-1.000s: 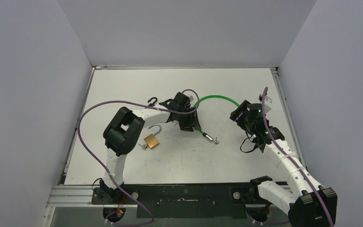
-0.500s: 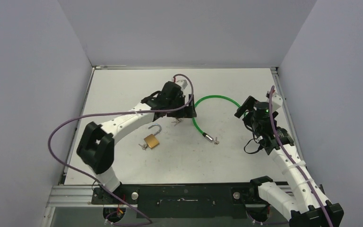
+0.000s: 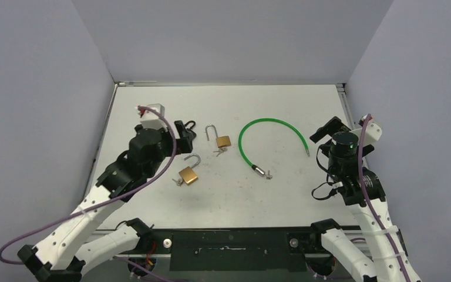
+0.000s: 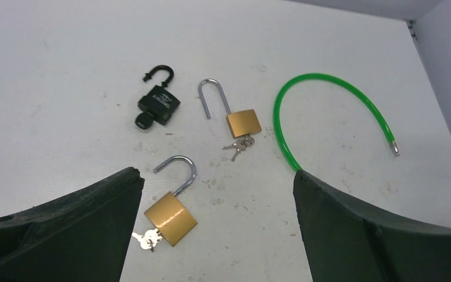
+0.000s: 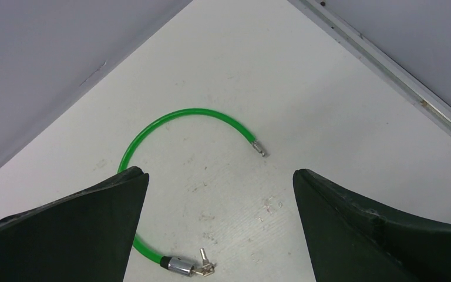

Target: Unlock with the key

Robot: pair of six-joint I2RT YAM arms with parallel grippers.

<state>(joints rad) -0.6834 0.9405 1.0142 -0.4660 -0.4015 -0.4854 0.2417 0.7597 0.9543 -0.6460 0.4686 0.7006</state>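
While L tool [image 4: 214, 173] and R tool [image 5: 220, 173] gape wide, brass padlock [image 4: 170, 217] w/ keys [image 4: 147, 239] lies near L tool.

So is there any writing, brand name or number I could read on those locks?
black padlock: a small pale marking on its body, too small and blurred to read.
long-shackle brass padlock: no text visible.
near brass padlock: no text visible.
green cable lock: no text visible.
Nothing in these views can be read as words or numbers.
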